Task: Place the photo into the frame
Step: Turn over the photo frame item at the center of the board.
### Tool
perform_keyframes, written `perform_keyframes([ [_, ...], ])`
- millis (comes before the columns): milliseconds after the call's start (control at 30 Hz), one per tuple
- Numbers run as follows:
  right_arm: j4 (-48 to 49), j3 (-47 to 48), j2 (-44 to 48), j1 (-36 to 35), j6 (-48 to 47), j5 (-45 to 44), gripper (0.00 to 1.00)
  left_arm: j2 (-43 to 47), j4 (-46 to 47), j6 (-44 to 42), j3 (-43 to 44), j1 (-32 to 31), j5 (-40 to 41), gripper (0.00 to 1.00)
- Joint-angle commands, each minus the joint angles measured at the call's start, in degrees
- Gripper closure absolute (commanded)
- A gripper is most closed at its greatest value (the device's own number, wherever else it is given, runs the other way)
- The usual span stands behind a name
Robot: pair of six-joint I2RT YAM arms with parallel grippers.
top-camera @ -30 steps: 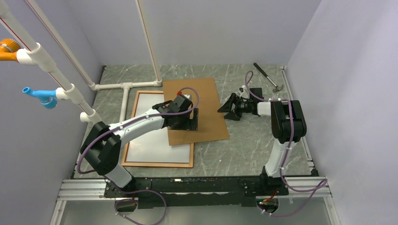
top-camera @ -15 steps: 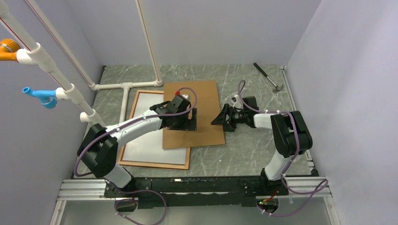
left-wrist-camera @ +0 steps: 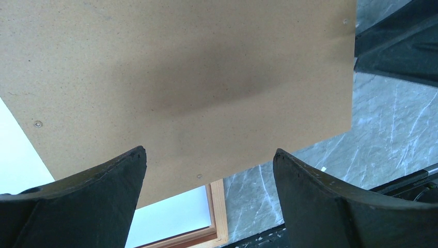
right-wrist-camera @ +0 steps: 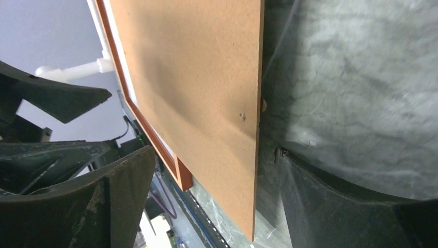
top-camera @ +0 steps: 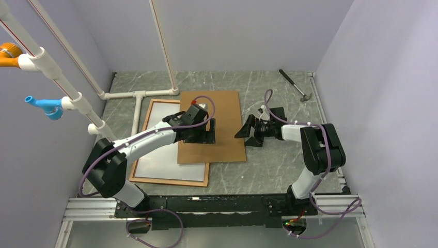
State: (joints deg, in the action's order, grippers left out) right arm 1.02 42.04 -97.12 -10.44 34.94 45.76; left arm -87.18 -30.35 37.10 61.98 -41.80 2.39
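Observation:
The reddish-brown frame (top-camera: 168, 181) lies flat left of centre. The photo (top-camera: 157, 150) sits inside it, white back up. A plain brown backing panel (top-camera: 224, 119) lies across the frame's right side and reaches onto the table. My left gripper (top-camera: 199, 132) hovers open over the panel's left part, with nothing between its fingers. In the left wrist view the panel (left-wrist-camera: 181, 67) fills the top, and the frame corner (left-wrist-camera: 219, 206) and photo (left-wrist-camera: 170, 217) show below. My right gripper (top-camera: 245, 130) is open at the panel's right edge. That edge (right-wrist-camera: 255, 155) stands between its spread jaws.
A hammer (top-camera: 294, 85) lies at the back right. White pipes (top-camera: 137, 94) run along the back left, with a blue fitting (top-camera: 46, 106) and an orange one (top-camera: 8, 54). A metal rail (top-camera: 206, 204) borders the near edge. Walls close in on three sides.
The backing panel has slid left and turned square to the frame, which shifted a little left. My right gripper moved towards the near edge, with wider jaws.

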Motion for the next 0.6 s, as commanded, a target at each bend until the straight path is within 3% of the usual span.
perform_keyframes([
  [0,3.65,1.71,-5.12,2.57,-1.04,-0.27,0.12,2.43,0.3,-0.42,-0.66,0.33,0.46,0.05],
  [267,13.14,6.64,-15.44,4.34,3.28,8.75,0.25,2.18,0.36,-0.61,-0.66,0.61,0.3,0.05],
  [433,19.92,7.23,-19.6,4.28,7.83,11.84,0.43,2.07,0.37,-0.72,-0.85,0.9,0.26,0.05],
  [567,29.56,5.88,-21.68,3.95,14.13,14.93,0.48,2.04,0.52,-0.66,-0.85,0.99,0.03,0.05],
])
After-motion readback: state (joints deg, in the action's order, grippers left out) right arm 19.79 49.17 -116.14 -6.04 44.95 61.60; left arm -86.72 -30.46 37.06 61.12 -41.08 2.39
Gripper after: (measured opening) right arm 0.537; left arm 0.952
